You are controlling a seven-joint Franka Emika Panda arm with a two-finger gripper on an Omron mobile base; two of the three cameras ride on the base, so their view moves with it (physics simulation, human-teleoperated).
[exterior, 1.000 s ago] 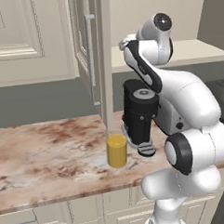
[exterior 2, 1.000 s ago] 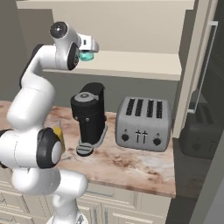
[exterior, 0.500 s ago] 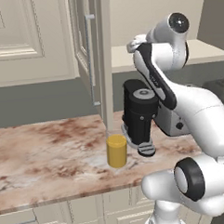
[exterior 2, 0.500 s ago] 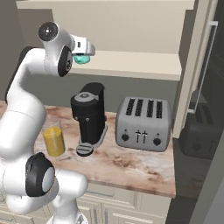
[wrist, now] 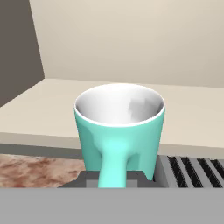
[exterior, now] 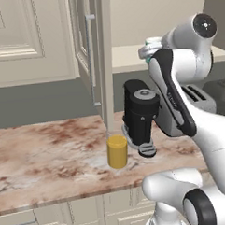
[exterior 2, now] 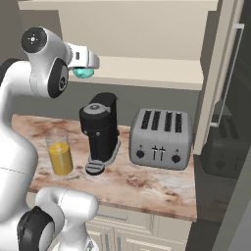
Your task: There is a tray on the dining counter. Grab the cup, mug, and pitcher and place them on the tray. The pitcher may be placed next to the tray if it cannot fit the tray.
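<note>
One mug (wrist: 119,131) sits in the gripper (wrist: 114,177), teal outside and white inside, upright, with its handle turned toward the hand and the narrow jaws pinched on that handle. From the right side the gripper (exterior 2: 82,66) hangs high in the air in front of an open cream shelf (exterior 2: 147,71), and the teal of the mug (exterior 2: 81,73) peeks out just beneath the white hand. From the left side the mug (exterior: 150,47) is mostly hidden behind the arm, a sliver of it showing level with the shelf (exterior: 130,57).

Below the hand stands a black coffee machine (exterior 2: 100,130) on the marbled desk (exterior 2: 147,186), well apart from the raised mug. Just beside the machine, on the side away from the toaster, stands the glass pitcher (exterior 2: 60,152), upright and holding orange-yellow liquid; from the left side the pitcher (exterior: 117,150) stands near the front foot of the coffee machine (exterior: 140,115) on the desk (exterior: 46,160). On the machine's other side rests a silver four-slot toaster (exterior 2: 161,138); its slots show in the hand view at lower right, past the mug. A cabinet door with a long bar handle (exterior: 90,59) stands open beside the shelf.
</note>
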